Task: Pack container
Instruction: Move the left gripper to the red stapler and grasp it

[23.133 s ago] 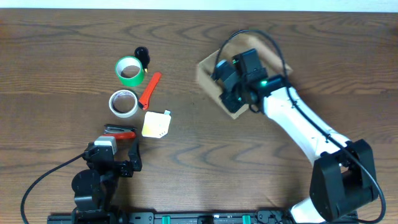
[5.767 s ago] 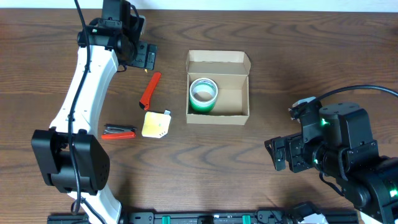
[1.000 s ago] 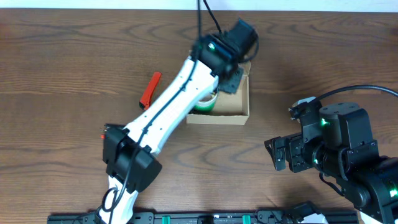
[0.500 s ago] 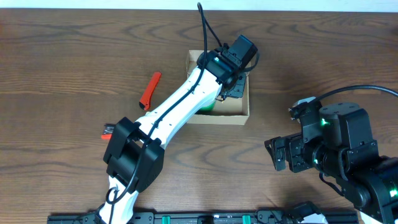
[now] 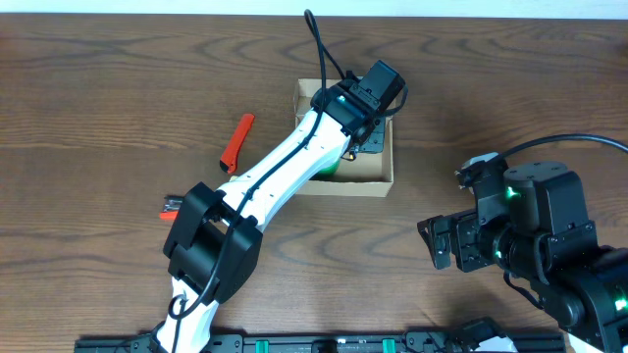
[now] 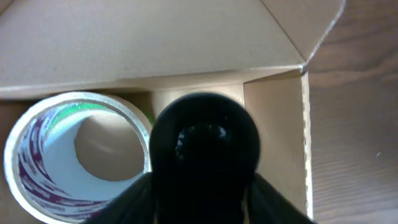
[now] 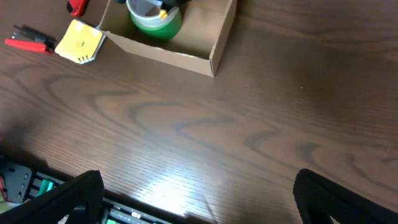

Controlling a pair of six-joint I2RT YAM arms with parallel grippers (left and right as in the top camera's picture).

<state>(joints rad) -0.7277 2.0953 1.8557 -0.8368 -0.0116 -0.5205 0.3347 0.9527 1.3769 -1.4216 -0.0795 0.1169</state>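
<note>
Hovering inside the container (image 5: 365, 183) at mid-desk (image 5: 118, 88), my left jaws pinched a black round piece (image 6: 204, 146) beside the tape roll (image 6: 74, 155); right jaws sat spread. Dropped crooked, it could wedge against tape or wall.

In the container's (image 5: 353, 186) left part lies a tape roll (image 6: 31, 168), with a round object (image 6: 205, 149) just right of it. Left of the container, on the counter (image 5: 98, 98): cutter (image 5: 235, 141), pad (image 7: 79, 42), stapler (image 7: 28, 38).

I can read no lettering from here: the white tape roll (image 6: 28, 165) carries purple print inside its core (too blurred for me to make out).
</note>
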